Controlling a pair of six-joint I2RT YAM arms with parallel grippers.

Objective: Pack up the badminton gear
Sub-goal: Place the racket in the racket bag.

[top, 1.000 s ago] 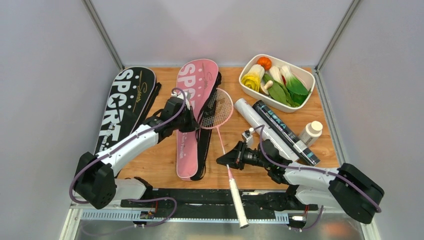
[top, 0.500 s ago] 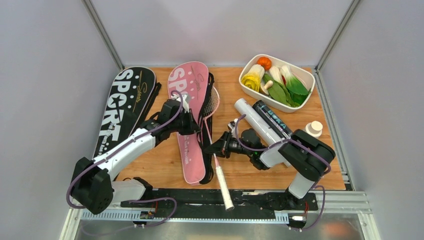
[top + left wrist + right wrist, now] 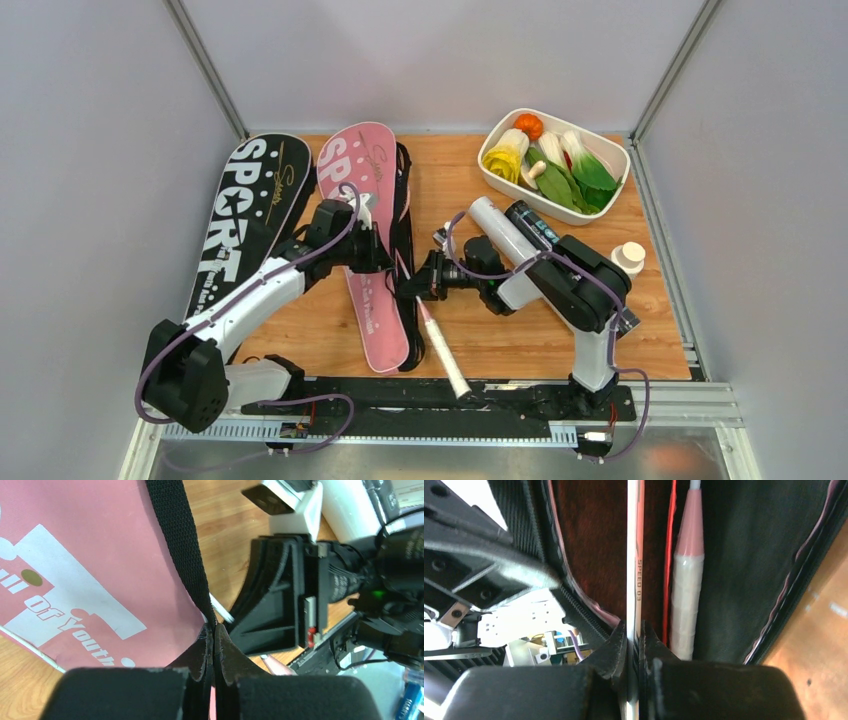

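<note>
The pink SPORT cover (image 3: pixel 362 245) lies at centre-left with its flap edge lifted. My left gripper (image 3: pixel 385 258) is shut on the cover's black-trimmed edge (image 3: pixel 186 555), where the strap runs into the jaws (image 3: pixel 214 630). My right gripper (image 3: pixel 410 288) is shut on the racket's thin white shaft (image 3: pixel 632 555). The racket head is hidden inside the cover, and its pink-and-white handle (image 3: pixel 440 345) sticks out toward the near edge. Another pink-and-white handle (image 3: pixel 687 595) lies beside the shaft against the dark lining. The black SPORT cover (image 3: pixel 245 215) lies at the left.
A white tube (image 3: pixel 500 232) and a black tube (image 3: pixel 530 225) lie side by side under the right arm. The white bowl (image 3: pixel 612 150) of toy vegetables stands at the back right. A small white bottle (image 3: pixel 628 258) stands near the right edge.
My right gripper carried the racket leftward, and its head slid from beside the pink cover to inside it. The left gripper and the cover's flap shifted slightly left.
</note>
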